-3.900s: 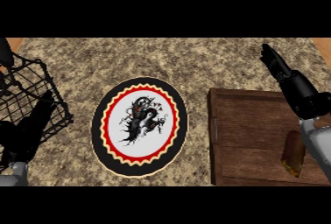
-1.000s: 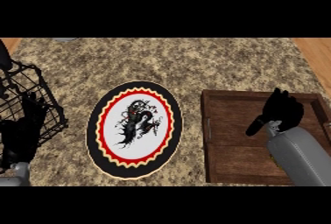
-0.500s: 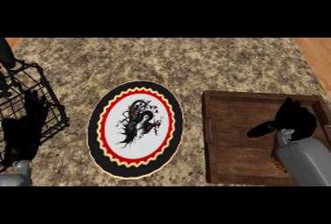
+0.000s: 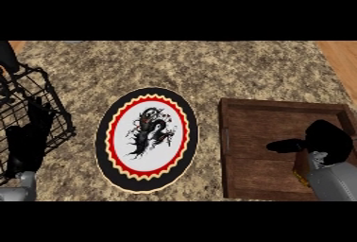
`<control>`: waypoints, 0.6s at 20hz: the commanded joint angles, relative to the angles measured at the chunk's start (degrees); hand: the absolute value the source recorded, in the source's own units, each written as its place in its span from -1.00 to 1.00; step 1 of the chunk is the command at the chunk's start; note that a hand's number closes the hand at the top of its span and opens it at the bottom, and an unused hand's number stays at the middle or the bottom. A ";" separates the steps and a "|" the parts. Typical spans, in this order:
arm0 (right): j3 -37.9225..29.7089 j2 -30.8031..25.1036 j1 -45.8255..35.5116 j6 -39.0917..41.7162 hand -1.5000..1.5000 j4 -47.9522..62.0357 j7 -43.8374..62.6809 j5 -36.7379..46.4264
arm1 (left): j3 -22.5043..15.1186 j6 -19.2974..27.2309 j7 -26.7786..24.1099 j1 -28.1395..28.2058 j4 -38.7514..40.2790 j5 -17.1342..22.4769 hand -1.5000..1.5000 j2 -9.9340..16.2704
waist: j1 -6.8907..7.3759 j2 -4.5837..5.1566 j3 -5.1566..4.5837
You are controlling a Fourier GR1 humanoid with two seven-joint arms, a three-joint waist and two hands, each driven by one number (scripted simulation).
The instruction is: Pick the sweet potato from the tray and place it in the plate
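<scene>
- We find the right hand low inside the wooden tray, at about 4 o'clock in the head view, with the grey forearm coming in from the lower right corner.
- Its thumb juts toward 9 o'clock and the fingers curl downward. We cannot tell whether they have closed on anything, since the hand hides what lies beneath.
- Of the sweet potato only a brown-orange sliver shows, tucked against the wrist at the tray's lower right. It lies on the tray floor, largely covered by the hand and forearm.
- The plate lies flat on the counter at centre, to the tray's 9 o'clock. It has a black rim, a red and cream zigzag ring and a dark dragon figure, and nothing lies on it.
- The left hand rests at 8 o'clock beside a black wire basket. It is dark against the wire, so we cannot tell how its fingers stand.
- Handling judgement: we expect a stiff, fairly dense root with dry, slightly rough skin, so it is unlikely to slip or bruise. Its tapered ends may roll or pivot.
- We would take hold across the thick middle, thumb opposing fingers, with the long axis crosswise to the palm.
- The tray wall stands between potato and plate, so the lift must clear it.
</scene>
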 commanded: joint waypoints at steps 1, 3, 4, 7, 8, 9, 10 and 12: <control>0.70 -0.25 1.24 3.06 1.00 1.61 7.04 3.33 | -4.45 -4.26 -0.04 -5.92 -2.72 0.89 0.00 -2.35 | 0.01 1.02 0.99; 0.68 0.03 2.28 3.01 1.00 1.33 6.11 4.13 | -3.49 -3.42 -1.76 -7.87 0.19 -0.13 0.00 -2.31 | -0.60 1.20 0.94; -0.19 -0.32 1.77 4.10 1.00 -0.95 5.86 3.58 | -4.23 -3.11 -0.88 -9.11 1.25 -0.37 0.00 -3.32 | -1.27 1.16 0.91; -0.24 -0.27 2.74 3.04 1.00 -2.24 5.71 6.49 | -4.78 -3.12 -0.80 -6.87 -2.08 -0.65 0.00 -3.43 | -0.22 0.96 0.97; -0.29 -0.54 2.40 4.88 1.00 -4.66 6.36 6.74 | -5.48 -2.69 0.08 -5.68 -3.92 -0.66 0.00 -4.16 | -0.02 0.75 0.96; 0.54 -0.01 2.36 3.33 1.00 -5.28 6.83 9.20 | -3.30 -3.44 -1.96 -7.63 0.62 -0.08 0.00 -3.31 | -0.41 1.01 0.91; 0.77 -1.12 3.58 0.20 1.00 -4.38 -3.40 7.27 | -4.63 -3.22 0.41 -8.48 -1.62 -0.76 0.00 -3.66 | 0.20 1.07 1.06; 4.99 1.06 2.56 -0.14 1.00 -7.86 -15.00 3.32 | -4.60 -2.47 -1.19 -7.73 -0.01 -0.43 0.00 -5.34 | -0.12 1.20 1.07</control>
